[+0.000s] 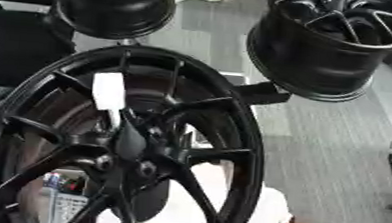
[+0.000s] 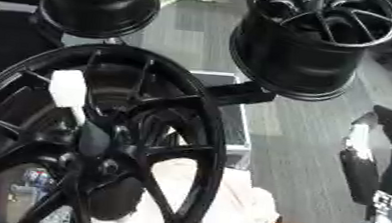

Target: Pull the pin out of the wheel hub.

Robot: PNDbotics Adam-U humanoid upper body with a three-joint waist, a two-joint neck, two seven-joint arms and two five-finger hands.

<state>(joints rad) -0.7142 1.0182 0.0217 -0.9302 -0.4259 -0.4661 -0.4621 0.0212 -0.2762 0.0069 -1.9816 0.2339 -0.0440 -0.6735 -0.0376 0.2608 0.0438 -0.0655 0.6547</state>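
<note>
A large black spoked wheel fills the left and middle of both views, its hub facing me. A white pin sticks out of the hub, its pale end standing up and to the left over the spokes; it shows as well in the right eye view as the pin. My right hand stands at the right edge, well away from the wheel, fingers straight and pointing up, holding nothing. No left hand shows in either view.
Two more black wheels hang behind, one at the upper left and one at the upper right. Grey floor lies between the big wheel and my right hand. Pale cloth shows below the wheel.
</note>
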